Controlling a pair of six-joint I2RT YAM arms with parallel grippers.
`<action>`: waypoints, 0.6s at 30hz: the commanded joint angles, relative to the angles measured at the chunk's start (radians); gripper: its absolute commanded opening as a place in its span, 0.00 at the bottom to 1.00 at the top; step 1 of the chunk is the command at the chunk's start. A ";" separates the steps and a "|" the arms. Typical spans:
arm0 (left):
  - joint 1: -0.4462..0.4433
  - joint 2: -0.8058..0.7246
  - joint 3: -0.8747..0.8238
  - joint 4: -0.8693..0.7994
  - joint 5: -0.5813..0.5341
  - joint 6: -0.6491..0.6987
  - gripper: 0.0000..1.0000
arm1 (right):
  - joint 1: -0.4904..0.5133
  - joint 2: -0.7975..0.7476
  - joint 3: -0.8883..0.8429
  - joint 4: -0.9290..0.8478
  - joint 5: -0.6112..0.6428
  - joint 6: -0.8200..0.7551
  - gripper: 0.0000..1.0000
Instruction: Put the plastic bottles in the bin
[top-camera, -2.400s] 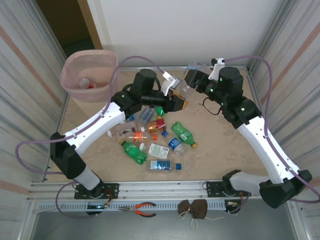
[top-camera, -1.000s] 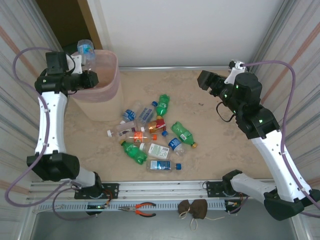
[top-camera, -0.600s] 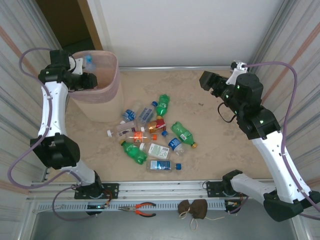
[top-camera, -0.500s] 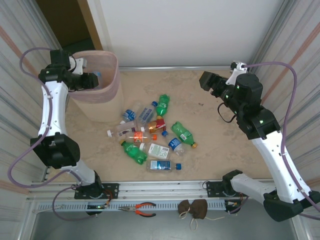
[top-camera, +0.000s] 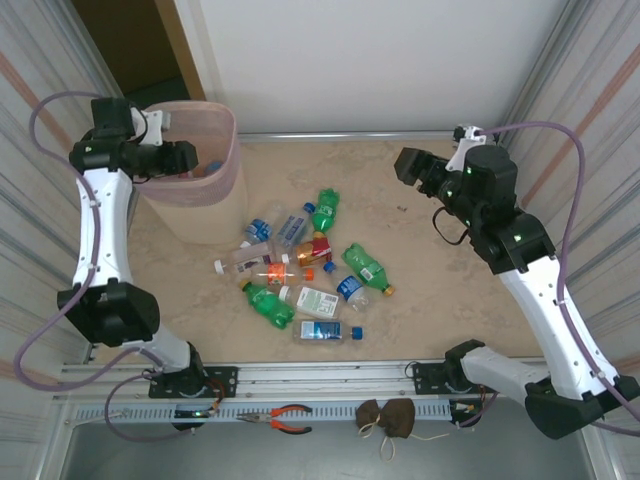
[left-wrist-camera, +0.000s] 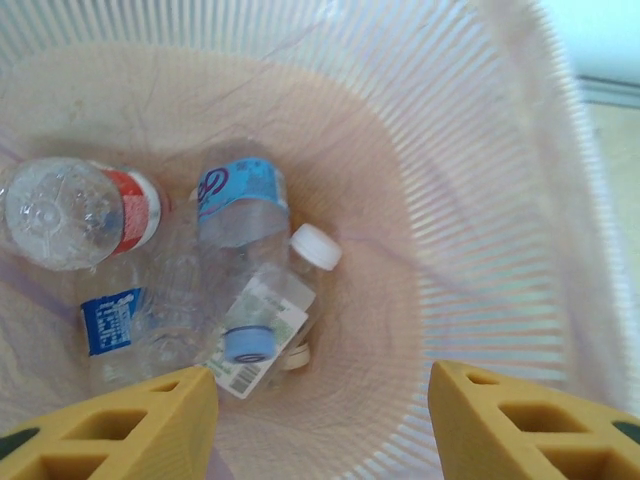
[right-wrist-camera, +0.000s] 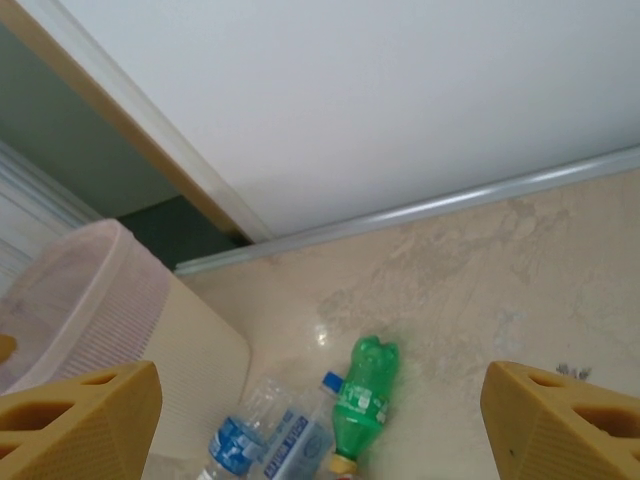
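The pale-pink bin (top-camera: 205, 215) stands at the back left. My left gripper (top-camera: 190, 159) hangs open over its mouth, holding nothing. In the left wrist view, my left gripper (left-wrist-camera: 320, 430) looks down at a slant at several clear bottles (left-wrist-camera: 235, 270) lying on the bin's floor (left-wrist-camera: 370, 300), one with a blue cap (left-wrist-camera: 248, 344). Several more bottles (top-camera: 305, 265), clear and green, lie in a loose pile mid-table. My right gripper (top-camera: 402, 166) is raised at the back right, open and empty. In the right wrist view, my right gripper (right-wrist-camera: 320, 420) faces a green bottle (right-wrist-camera: 365, 392) and the bin (right-wrist-camera: 95, 300).
Corrugated metal walls close in both sides, and a white wall runs along the back. Two clear bottles with blue labels (right-wrist-camera: 265, 440) lie beside the bin's base. Orange-handled pliers (top-camera: 285, 418) and a brown pouch (top-camera: 388, 417) rest on the front rail.
My left arm swung from mid-table to the bin carrying a clear blue-capped bottle, then let go; the bottle dropped inside. My right arm drew back to the right.
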 joint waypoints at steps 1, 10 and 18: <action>0.007 -0.082 -0.008 0.031 0.096 -0.030 0.57 | -0.008 0.028 -0.006 -0.065 -0.036 -0.023 0.81; -0.135 -0.239 -0.116 -0.007 0.085 -0.057 0.55 | -0.018 0.030 -0.069 -0.098 -0.032 -0.029 0.81; -0.373 -0.404 -0.359 -0.015 -0.090 -0.261 0.52 | -0.045 0.018 -0.116 -0.099 -0.055 -0.028 0.80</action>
